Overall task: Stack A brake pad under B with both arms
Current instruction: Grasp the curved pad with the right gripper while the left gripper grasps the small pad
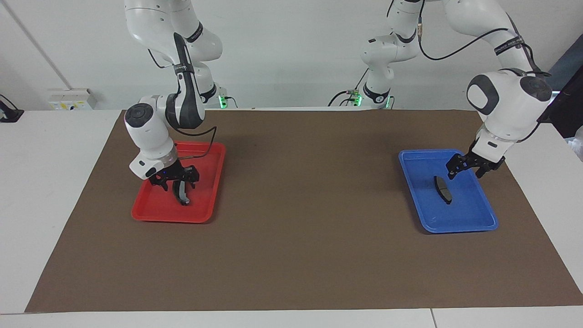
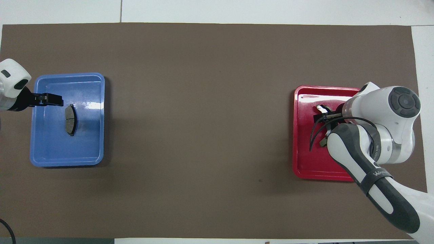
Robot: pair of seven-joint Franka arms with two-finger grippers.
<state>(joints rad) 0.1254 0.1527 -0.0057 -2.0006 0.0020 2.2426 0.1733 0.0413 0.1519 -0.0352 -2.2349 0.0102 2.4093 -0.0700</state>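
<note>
Right gripper (image 1: 175,181) (fingers spread) straddles B (image 1: 182,194) — left gripper (image 1: 473,166), fingers spread, over A brake pad (image 1: 442,189).

So the counter (image 1: 27,182) is white, and most of it is covered by a big brown mat (image 1: 300,255) that runs nearly the whole width. Two shallow plastic trays sit on that mat, well apart from each other. The red tray (image 1: 150,212) is toward the right arm's end, the blue tray (image 1: 473,218) toward the left arm's end, and both have rounded corners and a raised rim. The blue one's got a shiny glare patch on its floor in the overhead view. There's also a white wall (image 1: 291,54) with a power strip (image 1: 68,99) at its base, plus a black cable (image 1: 9,114) lying on the counter nearby.
</note>
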